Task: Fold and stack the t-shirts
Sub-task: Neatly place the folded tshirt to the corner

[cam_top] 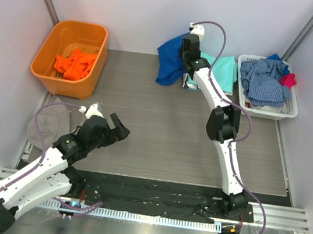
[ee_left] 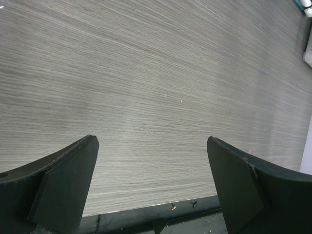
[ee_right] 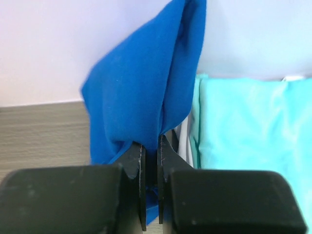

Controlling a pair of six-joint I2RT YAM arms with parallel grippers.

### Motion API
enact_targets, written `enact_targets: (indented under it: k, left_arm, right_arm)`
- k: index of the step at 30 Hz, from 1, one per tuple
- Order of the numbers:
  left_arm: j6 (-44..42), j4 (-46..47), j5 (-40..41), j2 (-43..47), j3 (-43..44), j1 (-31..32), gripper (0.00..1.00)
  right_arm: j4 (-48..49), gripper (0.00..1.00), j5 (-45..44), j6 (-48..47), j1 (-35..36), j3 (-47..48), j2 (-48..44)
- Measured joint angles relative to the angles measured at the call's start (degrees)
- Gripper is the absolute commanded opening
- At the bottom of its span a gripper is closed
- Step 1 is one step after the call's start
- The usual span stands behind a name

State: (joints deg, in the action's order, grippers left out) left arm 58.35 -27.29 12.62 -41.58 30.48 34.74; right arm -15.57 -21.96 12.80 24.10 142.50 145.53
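- The royal blue t-shirt [ee_right: 141, 87] is pinched by a fold in the right gripper [ee_right: 151, 146], jaws almost shut, at the table's far edge; its chest print is hidden.
- The aqua t-shirt [ee_right: 243, 126] is seen just beside it, partly cut off.
- The left gripper [ee_left: 151, 161] is held wide open, with nothing gripped, over the table [ee_left: 146, 73].
- The orange t-shirt [cam_top: 75, 63] is crumpled in the orange bin [cam_top: 48, 54].

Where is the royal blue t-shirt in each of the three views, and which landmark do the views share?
Top external: royal blue t-shirt at the far middle of the table.
Left wrist: not in it.
Right wrist: centre, rising from the shut right gripper.
Shared landmark: the aqua t-shirt, to its right in both those views.
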Motion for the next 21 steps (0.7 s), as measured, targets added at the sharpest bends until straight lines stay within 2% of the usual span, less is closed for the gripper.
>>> enact_targets:
  k: [6, 21]
  left_arm:
    - [0.0, -0.1, 0.0, 1.4, 0.0, 0.0, 1.0]
    - [1.6, -1.0, -0.2, 4.5, -0.6, 0.0, 1.0]
  right_arm:
    - [-0.1, 0.01, -0.9, -1.4, -0.3, -0.7, -4.5]
    - [-0.1, 0.01, -2.4, -3.0, -5.6, -13.8, -13.8]
